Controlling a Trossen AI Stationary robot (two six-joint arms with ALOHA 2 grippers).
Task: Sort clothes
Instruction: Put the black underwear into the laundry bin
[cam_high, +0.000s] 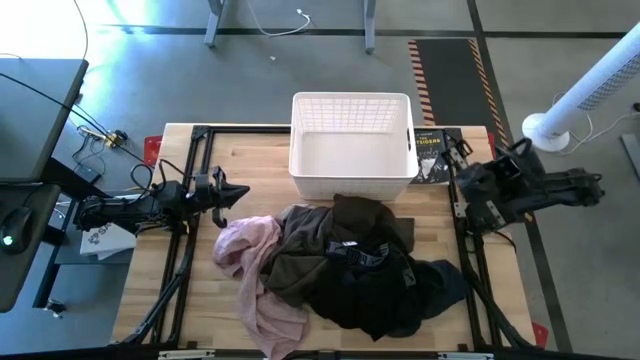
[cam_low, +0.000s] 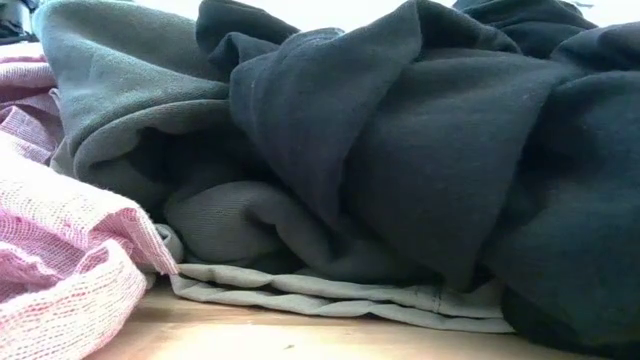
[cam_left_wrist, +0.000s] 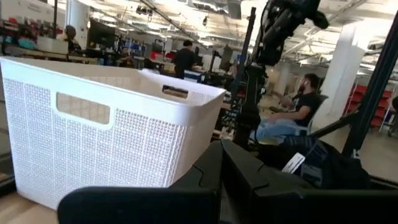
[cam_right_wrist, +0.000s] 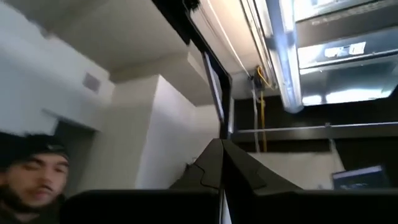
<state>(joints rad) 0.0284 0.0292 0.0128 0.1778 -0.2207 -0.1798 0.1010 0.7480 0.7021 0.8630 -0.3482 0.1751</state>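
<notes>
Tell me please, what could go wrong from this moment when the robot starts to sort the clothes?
1. The black garment, olive-brown garment and pink garment lie overlapped in one heap, so a grab may lift several together.
2. The pink garment reaches the table's near edge; a pull could drag it off.
3. The heap touches the white basket, so tugging might shift it.

I can pick out only 1 piece of lettering. In the high view, right of center in the upper half of the frame, a dark printed sheet (cam_high: 433, 155) lies on the table just beside the white basket (cam_high: 352, 148). It carries white lettering, with "TSIDERS" readable. Low view and both wrist views give me no legible text, labels or numbers.
</notes>
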